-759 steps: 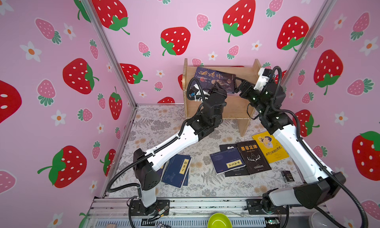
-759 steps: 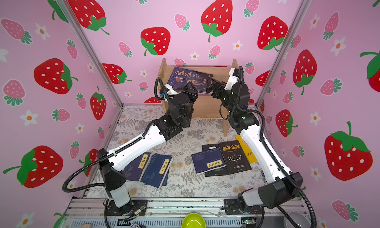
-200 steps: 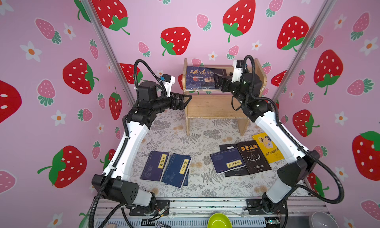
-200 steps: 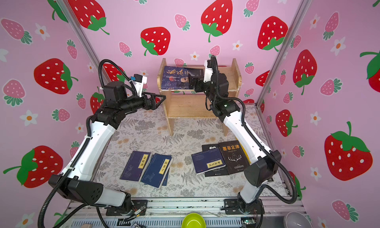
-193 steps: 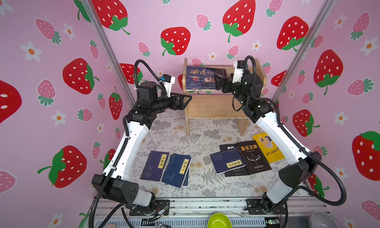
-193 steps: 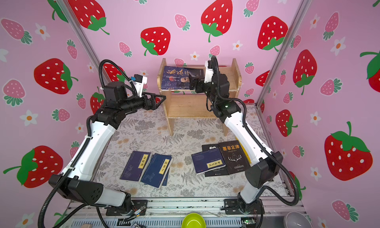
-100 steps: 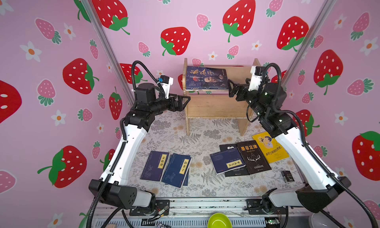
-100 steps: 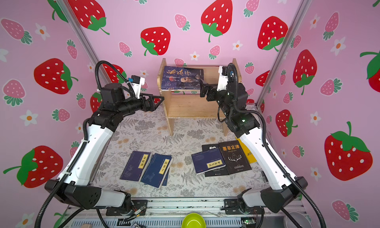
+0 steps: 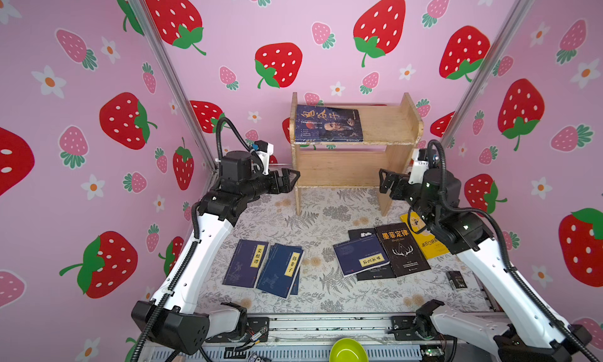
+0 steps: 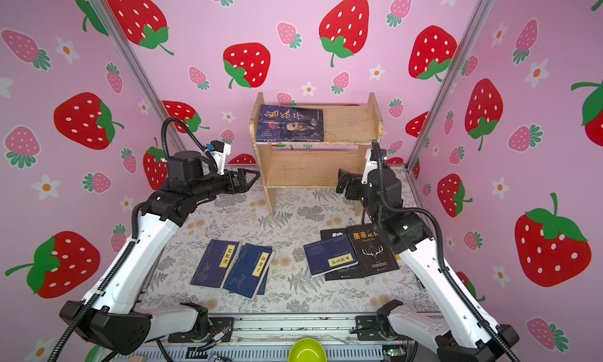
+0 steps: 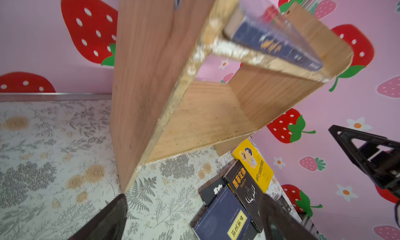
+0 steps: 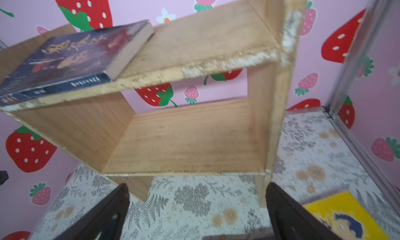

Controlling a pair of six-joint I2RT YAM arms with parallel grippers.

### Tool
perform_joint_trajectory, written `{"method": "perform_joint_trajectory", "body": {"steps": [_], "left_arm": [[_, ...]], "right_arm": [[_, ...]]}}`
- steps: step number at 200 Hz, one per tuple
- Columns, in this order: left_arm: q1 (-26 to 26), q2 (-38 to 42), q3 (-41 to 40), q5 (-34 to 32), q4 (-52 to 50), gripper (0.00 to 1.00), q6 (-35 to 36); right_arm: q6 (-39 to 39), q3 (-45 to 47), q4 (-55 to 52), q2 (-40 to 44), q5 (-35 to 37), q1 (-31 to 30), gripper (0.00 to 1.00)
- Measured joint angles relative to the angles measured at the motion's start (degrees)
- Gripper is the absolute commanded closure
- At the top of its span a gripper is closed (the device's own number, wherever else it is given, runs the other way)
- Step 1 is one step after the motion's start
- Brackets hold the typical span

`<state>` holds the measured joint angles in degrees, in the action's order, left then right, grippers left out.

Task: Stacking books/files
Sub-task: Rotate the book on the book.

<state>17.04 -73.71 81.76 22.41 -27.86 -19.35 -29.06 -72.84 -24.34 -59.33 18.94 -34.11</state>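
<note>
While both arms hang clear of the mat [image 9: 319,213], the portrait book [image 9: 328,123] lies flat on the shelf [image 9: 388,125], on its top board at the left end, spine along the front edge. Below on the mat, I see a navy pair [image 9: 248,262] side by side near my left arm, with another blue edge showing under them. By my right arm a navy book [image 9: 360,256] lies across a dark cover, the black book [image 9: 403,249] touches it, and the yellow book [image 9: 424,238] is partly hidden by the arm. Left gripper [image 9: 293,180] hovers just beside the shelf's left post, jaws spread, empty. Right gripper [image 9: 382,182] is by the right post, jaws wide, nothing between them.
</note>
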Motion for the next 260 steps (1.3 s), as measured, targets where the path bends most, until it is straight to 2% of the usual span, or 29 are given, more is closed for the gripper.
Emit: {"method": "perform_joint_trajectory", "body": {"steps": [31, 71, 116, 143, 186, 225, 260], "left_arm": [[11.30, -0.72, -4.57, -4.48, -2.03, 0.04, -2.21], [23.98, -7.61, -9.77, -6.14, 2.51, 0.04, -7.52], [34.47, -20.76, -7.76, -9.53, 3.91, 0.06, -7.06], [35.30, -27.26, -5.92, -10.12, 3.87, 0.06, -5.05], [34.53, -34.14, -0.61, -11.87, 3.30, 0.06, -0.17], [32.85, -38.47, 1.86, -11.41, 4.02, 0.06, 2.62], [30.45, -41.40, 1.86, -9.01, 4.79, 0.06, 3.39]], "right_arm": [[-9.57, 8.87, -6.80, 6.56, 2.67, 0.00, 0.00], [-18.73, 24.39, -11.76, 12.46, 2.73, 0.24, 0.00], [-26.69, 35.91, -11.13, 14.56, -4.39, 1.36, 0.00], [-31.34, 41.70, -8.31, 14.56, -10.84, 1.57, 0.02], [-37.86, 48.02, -2.97, 14.62, -17.09, 1.62, 0.06], [-42.49, 52.39, 2.69, 14.29, -19.47, 1.62, 0.08], [-44.37, 53.22, 9.86, 9.51, -20.09, 1.62, 0.11]]}}
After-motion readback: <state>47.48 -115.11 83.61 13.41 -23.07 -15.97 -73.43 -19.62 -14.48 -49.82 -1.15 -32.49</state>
